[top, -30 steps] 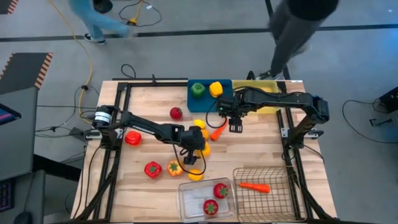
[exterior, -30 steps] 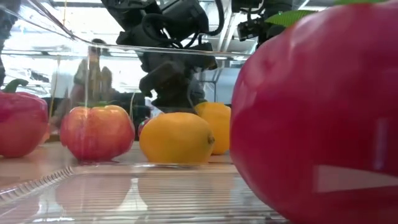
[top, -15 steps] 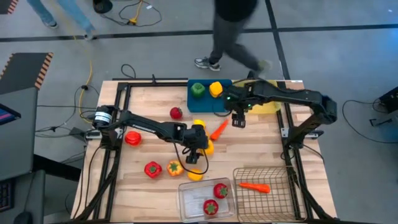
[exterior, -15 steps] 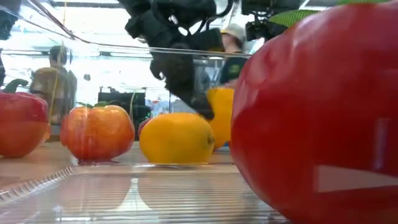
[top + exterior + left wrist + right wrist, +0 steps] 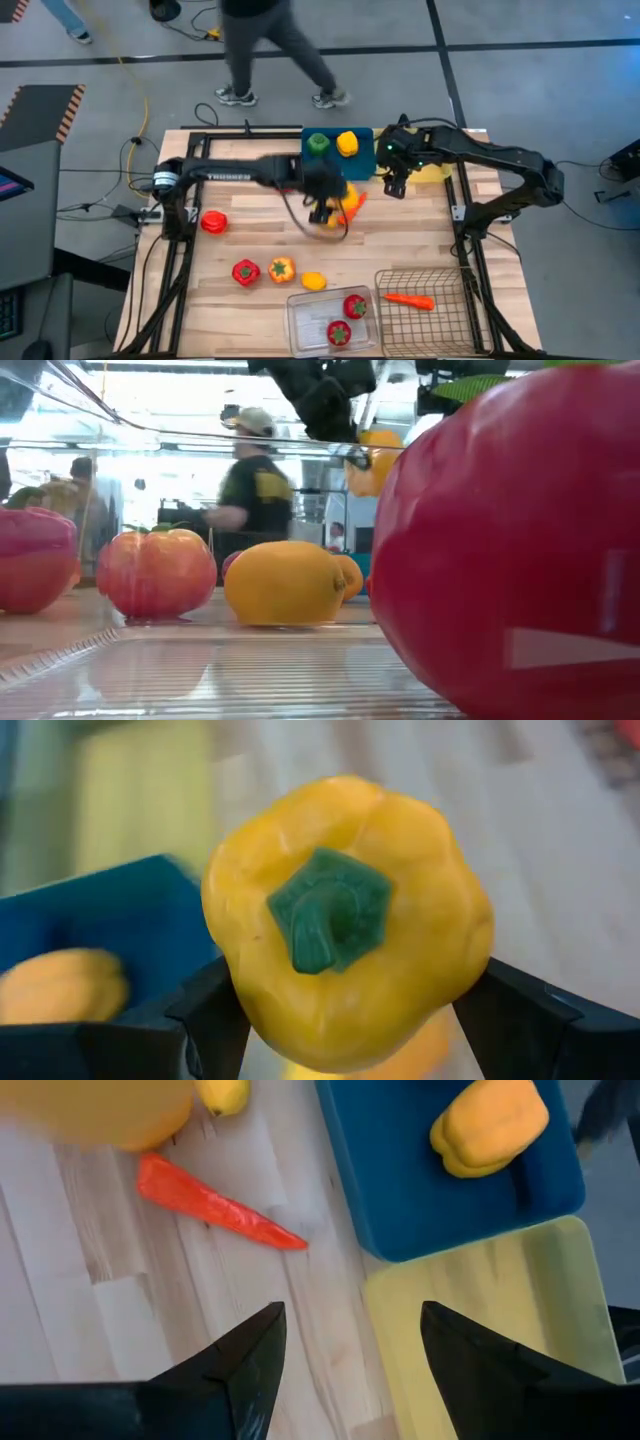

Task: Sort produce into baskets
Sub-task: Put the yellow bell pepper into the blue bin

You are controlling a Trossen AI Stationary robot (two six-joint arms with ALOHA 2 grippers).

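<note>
Near edge of table: clear plastic bin (image 5: 296, 330) holds two red berries (image 5: 354, 306). Beside it, brown wire-mesh basket (image 5: 448, 322) with one carrot (image 5: 409, 299) inside. In the low view a lemon (image 5: 285, 582) and an orange-red pepper (image 5: 156, 571) sit just beyond the bin wall.

Mid-table, loose: lemon, orange pepper (image 5: 281, 269), red pepper (image 5: 245, 272), another red piece (image 5: 213, 222) nearer the left arm's base.

Centre: left gripper (image 5: 340, 1010) is clamped on a yellow pepper (image 5: 348, 963), stem toward the wrist camera, fingers on either flank. Pepper is lifted clear of the wood. A second carrot (image 5: 217, 1205) lies on the table just below and beside it, long axis slanting, tip toward the blue tray (image 5: 400, 1190); a small lemon (image 5: 222, 1094) is near its blunt end.

Far side: blue tray already carries a green pepper (image 5: 318, 144) and a yellow pepper (image 5: 347, 143). Translucent yellow tray (image 5: 480, 1305) sits next to it, touching or nearly so. Right gripper (image 5: 345, 1342) hangs over the seam between wood and these two trays, fingers spread, holding nothing.

Key relation, as I judge it: the blue tray lies just beyond the left gripper's load, on the far side, so a short carry outward puts the pepper over it. The left gripper is the nearer one to the loose carrot.

A person walks past behind the table.
</note>
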